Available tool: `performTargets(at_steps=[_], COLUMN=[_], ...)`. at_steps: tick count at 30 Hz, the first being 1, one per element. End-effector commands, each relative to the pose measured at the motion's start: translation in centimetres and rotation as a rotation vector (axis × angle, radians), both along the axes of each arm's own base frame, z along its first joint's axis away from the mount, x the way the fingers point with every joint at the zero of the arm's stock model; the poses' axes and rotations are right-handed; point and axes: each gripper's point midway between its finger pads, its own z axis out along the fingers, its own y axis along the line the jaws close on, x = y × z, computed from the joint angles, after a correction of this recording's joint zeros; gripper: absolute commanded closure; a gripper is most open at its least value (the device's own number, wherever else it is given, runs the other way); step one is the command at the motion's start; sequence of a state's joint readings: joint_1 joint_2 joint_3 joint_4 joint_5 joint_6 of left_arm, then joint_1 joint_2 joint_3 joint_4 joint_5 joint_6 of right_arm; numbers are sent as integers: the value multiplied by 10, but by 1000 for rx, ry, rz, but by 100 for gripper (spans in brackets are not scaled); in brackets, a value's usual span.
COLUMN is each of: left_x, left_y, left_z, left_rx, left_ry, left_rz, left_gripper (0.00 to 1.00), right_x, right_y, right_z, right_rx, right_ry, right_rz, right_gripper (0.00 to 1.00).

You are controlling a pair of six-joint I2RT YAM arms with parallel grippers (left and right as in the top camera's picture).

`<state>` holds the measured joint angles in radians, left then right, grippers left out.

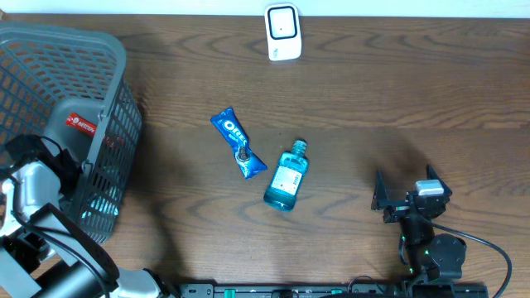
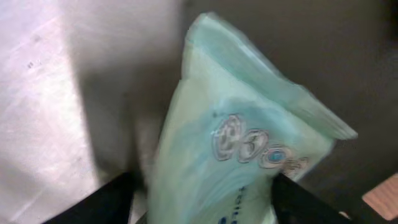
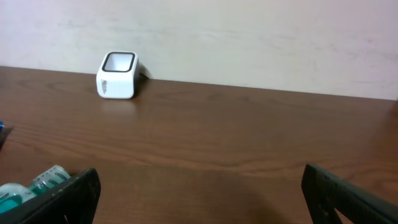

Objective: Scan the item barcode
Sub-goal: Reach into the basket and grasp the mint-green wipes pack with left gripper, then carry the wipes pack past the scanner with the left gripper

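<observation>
A pale green packet (image 2: 242, 143) with blue print fills the left wrist view, standing tilted inside the grey basket (image 1: 50, 50). My left gripper (image 2: 202, 199) straddles its lower part. The right finger touches the packet's edge, while a thin gap shows at the left finger. The picture is blurred. The white barcode scanner (image 1: 283, 32) stands at the table's far edge, also visible in the right wrist view (image 3: 117, 75). My right gripper (image 1: 383, 200) is held up at the front right, open and empty (image 3: 202, 193), facing the scanner.
A blue Oreo packet (image 1: 238, 143) and a blue mouthwash bottle (image 1: 287, 176) lie mid-table; the bottle also shows at the lower left of the right wrist view (image 3: 25, 186). A red-labelled item (image 1: 83, 124) lies in the basket. The left arm (image 1: 37, 186) reaches over the basket's near rim.
</observation>
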<state>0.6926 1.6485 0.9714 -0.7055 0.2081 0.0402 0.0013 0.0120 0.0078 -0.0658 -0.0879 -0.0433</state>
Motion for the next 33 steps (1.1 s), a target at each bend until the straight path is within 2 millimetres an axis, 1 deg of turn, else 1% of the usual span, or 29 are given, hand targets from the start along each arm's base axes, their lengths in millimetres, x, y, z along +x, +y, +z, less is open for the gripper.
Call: performTargets(at_steps=[1, 3, 4, 7, 9, 13, 16, 19, 22, 24, 25, 26, 27, 30, 33], left_x=[-16, -14, -13, -10, -5, 7, 19, 30, 38, 40, 40, 40, 41, 47, 45], left_y=[-5, -4, -3, 0, 4, 14, 24, 33, 40, 41, 41, 40, 35, 10, -22], left_z=[-16, -14, -13, -5, 4, 35, 68, 108, 155, 185, 205, 216, 228, 268, 314], left_rx=[-11, -8, -6, -3, 3, 29, 65, 115, 179, 220, 245, 258, 258, 229, 192], left_ry=[63, 59, 56, 53, 46, 15, -28, -89, -166, -221, -262, -291, -334, -506, -702], left_rz=[5, 5, 5, 5, 5, 6, 7, 8, 10, 24, 43, 57, 53, 0, -40], left_gripper=[42, 59, 65, 67, 68, 68, 68, 68, 72, 73, 74, 75, 77, 77, 77], right_x=[0, 0, 0, 0, 0, 0, 0, 0, 0, 0, 0, 0, 0, 0, 0], right_y=[0, 0, 0, 0, 0, 0, 0, 0, 0, 0, 0, 0, 0, 0, 0], right_z=[0, 0, 0, 0, 0, 0, 0, 0, 0, 0, 0, 0, 0, 0, 0], right_rx=[12, 12, 12, 12, 12, 12, 12, 12, 12, 12, 12, 12, 12, 12, 12], right_ry=[0, 0, 0, 0, 0, 0, 0, 0, 0, 0, 0, 0, 0, 0, 0], right_rz=[-2, -2, -3, -2, -2, -3, -3, -3, -3, -2, -3, -2, -2, -3, -3], right_gripper=[1, 1, 1, 1, 1, 1, 1, 1, 1, 1, 1, 1, 1, 1, 1])
